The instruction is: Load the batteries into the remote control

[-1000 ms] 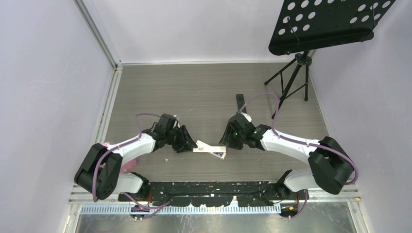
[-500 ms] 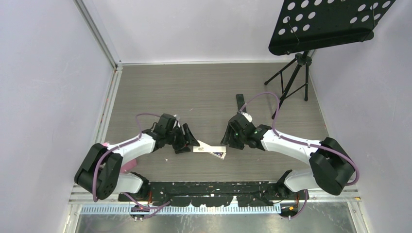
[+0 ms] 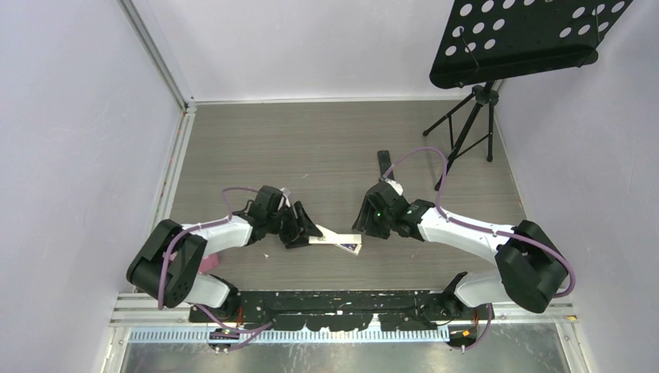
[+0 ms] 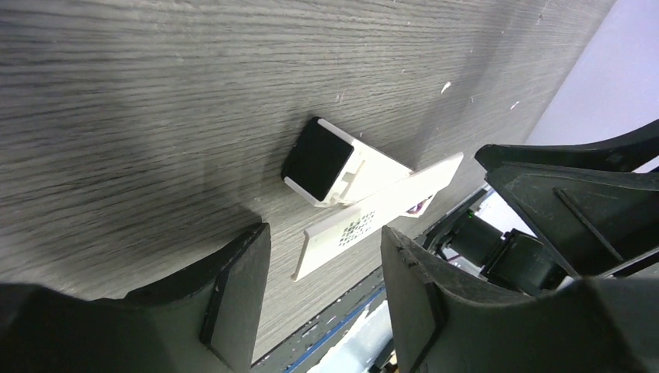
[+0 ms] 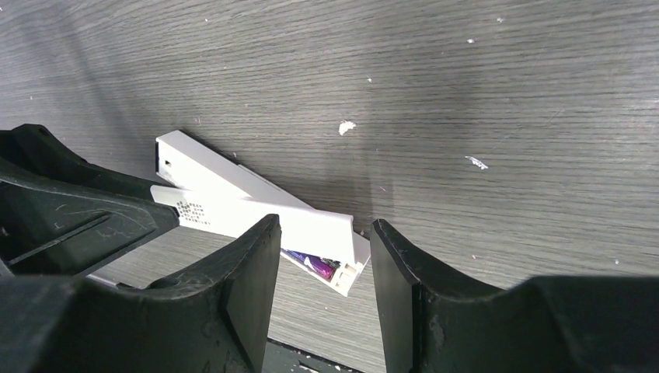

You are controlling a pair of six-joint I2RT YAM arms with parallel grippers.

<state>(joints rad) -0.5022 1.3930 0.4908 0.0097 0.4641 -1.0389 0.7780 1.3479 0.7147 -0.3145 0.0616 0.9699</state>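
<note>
Both arms are in close on the remote (image 3: 339,242), which lies flat on the table (image 3: 311,148) near the middle, towards the near edge, one gripper at each end.

Left gripper (image 4: 325,231) first. Its fingers (image 4: 233,287) stand spread. Between them sits the near end of the cover (image 4: 365,221), a loose white plate with a patch of small print. Bare table shows on either side of that end, so nothing is pinched there. The cover lies skewed across the remote's body, not seated, and the remote's black end face points to the left in the left wrist view.

Over to the right gripper (image 5: 325,225). Its fingers (image 5: 249,272) are apart, and the remote's right end fills the gap between them almost edge to edge. I cannot tell whether the pads are pressing on it or merely straddling it.

And there's the battery (image 5: 315,266): a sliver of purple shows inside the remote's open right end, tucked under the cover's edge, right between the right gripper's fingers. Only that one sliver is visible; the rest of the compartment is hidden by the cover.

Further out, a short black strip (image 3: 383,163) lies on the table beyond the right gripper. A black stand (image 3: 466,132) is in the far right corner.
</note>
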